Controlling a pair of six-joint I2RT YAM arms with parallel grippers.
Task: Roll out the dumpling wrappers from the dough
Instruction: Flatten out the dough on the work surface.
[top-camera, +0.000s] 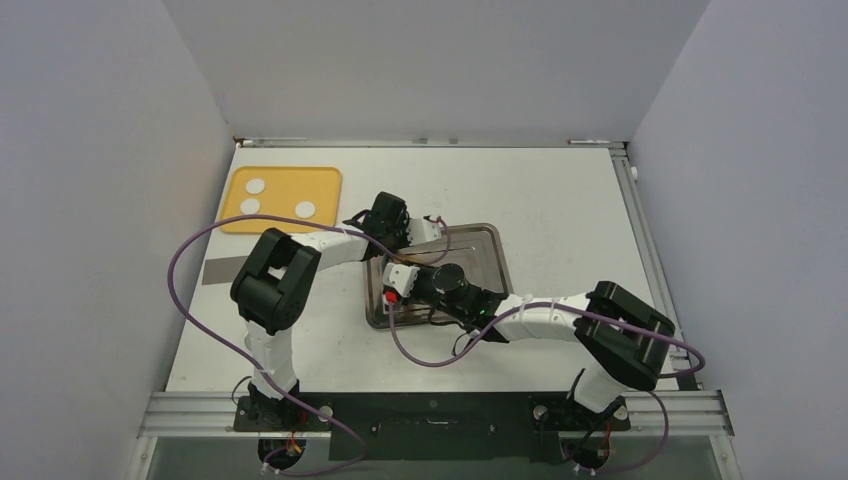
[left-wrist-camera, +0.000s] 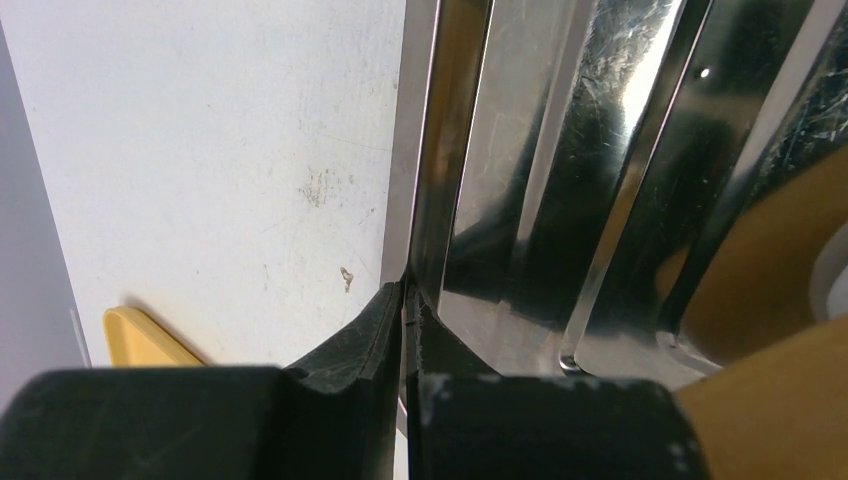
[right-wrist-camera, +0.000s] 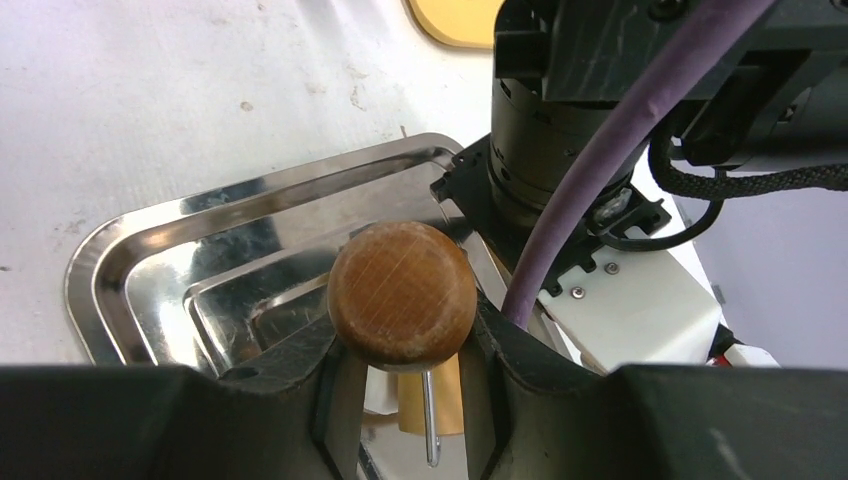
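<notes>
Three small white dough lumps (top-camera: 256, 185), (top-camera: 249, 206), (top-camera: 305, 209) lie on a yellow tray (top-camera: 325, 180) at the back left. No flattened wrapper shows. A shiny metal tray (top-camera: 490, 245) sits mid-table. My left gripper (top-camera: 400, 243) (left-wrist-camera: 403, 300) is shut on the tray's rim (left-wrist-camera: 425, 200) near its back left corner. My right gripper (top-camera: 402, 283) (right-wrist-camera: 402, 320) is shut on the round wooden knob (right-wrist-camera: 400, 290) of a small roller, held over the metal tray (right-wrist-camera: 150, 250). The roller's wooden barrel (right-wrist-camera: 445, 405) hangs below; a white bit (right-wrist-camera: 378, 392) beside it is unclear.
A dark grey strip (top-camera: 222, 270) lies on the white table left of the metal tray. A corner of the yellow tray shows in the left wrist view (left-wrist-camera: 140, 340). The left wrist and its purple cable (right-wrist-camera: 600, 150) stand close beside the right gripper. Walls enclose the table.
</notes>
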